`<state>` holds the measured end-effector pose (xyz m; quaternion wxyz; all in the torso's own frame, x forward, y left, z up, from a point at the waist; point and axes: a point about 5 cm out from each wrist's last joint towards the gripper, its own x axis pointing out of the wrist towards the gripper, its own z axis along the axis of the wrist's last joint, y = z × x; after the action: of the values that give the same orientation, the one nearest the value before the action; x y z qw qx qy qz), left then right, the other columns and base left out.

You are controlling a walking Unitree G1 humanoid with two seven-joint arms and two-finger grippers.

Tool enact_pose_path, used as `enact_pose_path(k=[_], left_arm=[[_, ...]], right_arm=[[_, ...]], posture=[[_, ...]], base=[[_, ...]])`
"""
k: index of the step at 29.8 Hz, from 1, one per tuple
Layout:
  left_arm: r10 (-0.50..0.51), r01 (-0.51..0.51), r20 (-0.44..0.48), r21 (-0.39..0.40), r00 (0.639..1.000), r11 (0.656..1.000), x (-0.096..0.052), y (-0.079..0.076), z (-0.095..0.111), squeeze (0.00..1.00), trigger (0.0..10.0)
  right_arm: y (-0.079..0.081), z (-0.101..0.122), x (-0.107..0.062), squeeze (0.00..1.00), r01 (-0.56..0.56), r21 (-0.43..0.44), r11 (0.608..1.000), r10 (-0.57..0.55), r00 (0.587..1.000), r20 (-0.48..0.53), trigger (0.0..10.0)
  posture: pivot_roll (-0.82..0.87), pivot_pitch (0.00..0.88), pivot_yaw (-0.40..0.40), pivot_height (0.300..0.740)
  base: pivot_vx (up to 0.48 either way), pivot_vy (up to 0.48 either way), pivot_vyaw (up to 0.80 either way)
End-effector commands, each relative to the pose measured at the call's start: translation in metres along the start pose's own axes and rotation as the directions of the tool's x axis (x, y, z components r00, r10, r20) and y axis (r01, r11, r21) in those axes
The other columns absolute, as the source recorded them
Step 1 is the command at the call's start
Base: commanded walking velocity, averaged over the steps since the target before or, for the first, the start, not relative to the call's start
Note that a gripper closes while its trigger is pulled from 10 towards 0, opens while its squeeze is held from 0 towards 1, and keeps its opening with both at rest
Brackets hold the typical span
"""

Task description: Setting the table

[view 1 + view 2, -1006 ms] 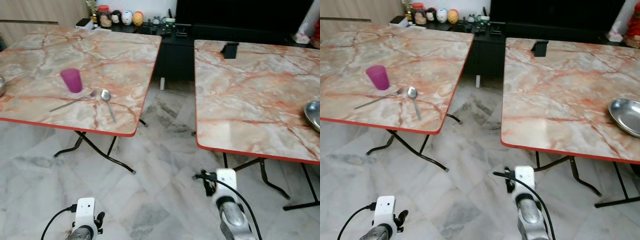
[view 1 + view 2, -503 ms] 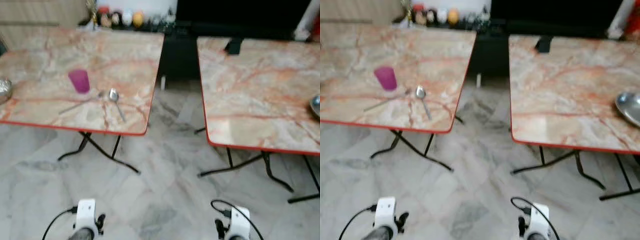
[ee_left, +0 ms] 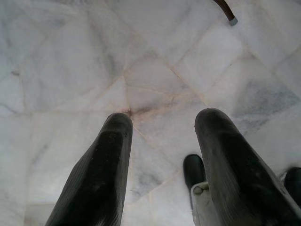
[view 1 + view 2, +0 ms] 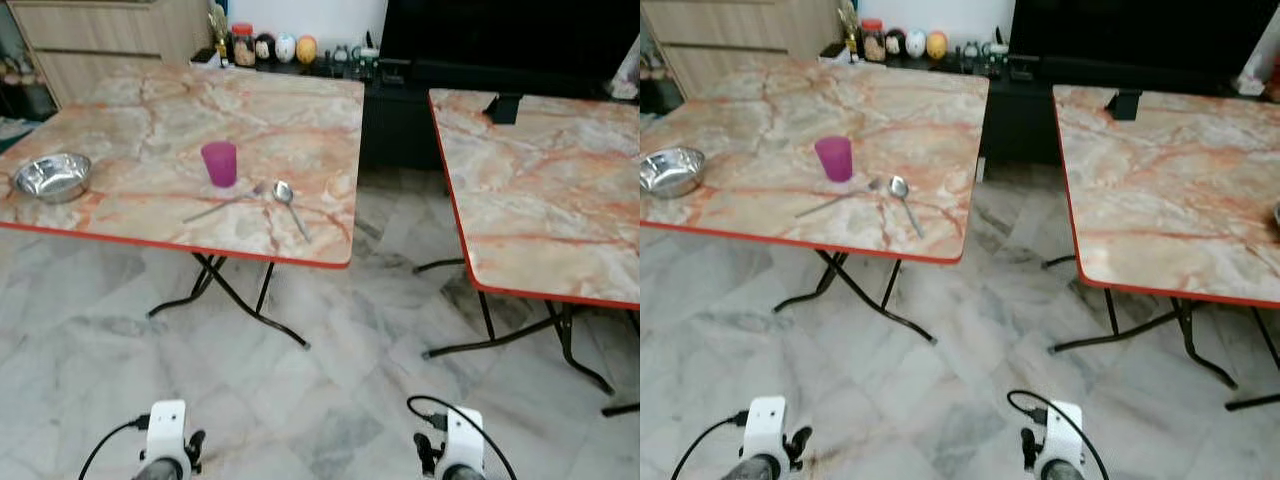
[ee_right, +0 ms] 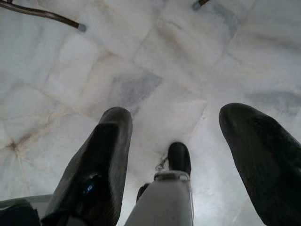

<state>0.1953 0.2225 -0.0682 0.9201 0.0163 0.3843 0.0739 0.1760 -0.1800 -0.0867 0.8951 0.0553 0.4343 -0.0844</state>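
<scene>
On the left marble table stand a purple cup and, near its left edge, a steel bowl. A fork and a spoon lie side by side just in front of the cup. Both arms hang low at the bottom of the eye views, far from the tables. My left gripper is open over the bare floor with nothing between its fingers. My right gripper is also open over the floor and holds nothing.
A second marble table stands to the right, with a floor gap between the two. A dark TV unit with jars and ornaments lies behind. Folding table legs reach out over the marble floor.
The camera has swung left, bringing the steel bowl into view and taking the right table's plate out. My right arm has dropped lower.
</scene>
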Motion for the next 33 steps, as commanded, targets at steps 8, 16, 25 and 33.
enact_pose_path(k=[8, 16, 25, 33], left_arm=[[0.006, -0.006, -0.009, -0.011, 1.000, 1.000, 0.0003, -0.0020, -0.0006, 0.00, 10.0], [0.003, -0.003, -0.008, -0.007, 1.000, 1.000, 0.0007, -0.0023, 0.0005, 0.00, 10.0], [0.002, -0.002, -0.006, -0.006, 1.000, 1.000, 0.0009, -0.0023, 0.0012, 0.00, 10.0], [0.000, -0.001, -0.007, -0.004, 1.000, 1.000, 0.0008, -0.0021, 0.0008, 0.00, 10.0]], right_arm=[[0.0009, -0.0040, -0.0004, 0.00, -0.002, -0.018, 1.000, 0.001, 1.000, -0.027, 10.0], [-0.0002, -0.0078, -0.0012, 0.00, 0.007, -0.017, 1.000, -0.007, 0.999, -0.042, 10.0], [-0.0025, -0.0098, -0.0017, 0.00, 0.012, -0.013, 1.000, -0.013, 0.999, -0.049, 10.0], [-0.0019, -0.0108, -0.0020, 0.00, 0.007, -0.013, 1.000, -0.007, 0.999, -0.051, 10.0]], posture=[[-0.06, 0.000, -0.005, 0.740], [-0.06, 0.003, -0.004, 0.740], [-0.06, 0.009, -0.003, 0.740], [-0.06, 0.002, -0.004, 0.740]], base=[[0.000, 0.327, 0.00], [0.000, 0.349, 0.00], [0.000, 0.394, 0.00], [0.000, 0.480, 0.00]])
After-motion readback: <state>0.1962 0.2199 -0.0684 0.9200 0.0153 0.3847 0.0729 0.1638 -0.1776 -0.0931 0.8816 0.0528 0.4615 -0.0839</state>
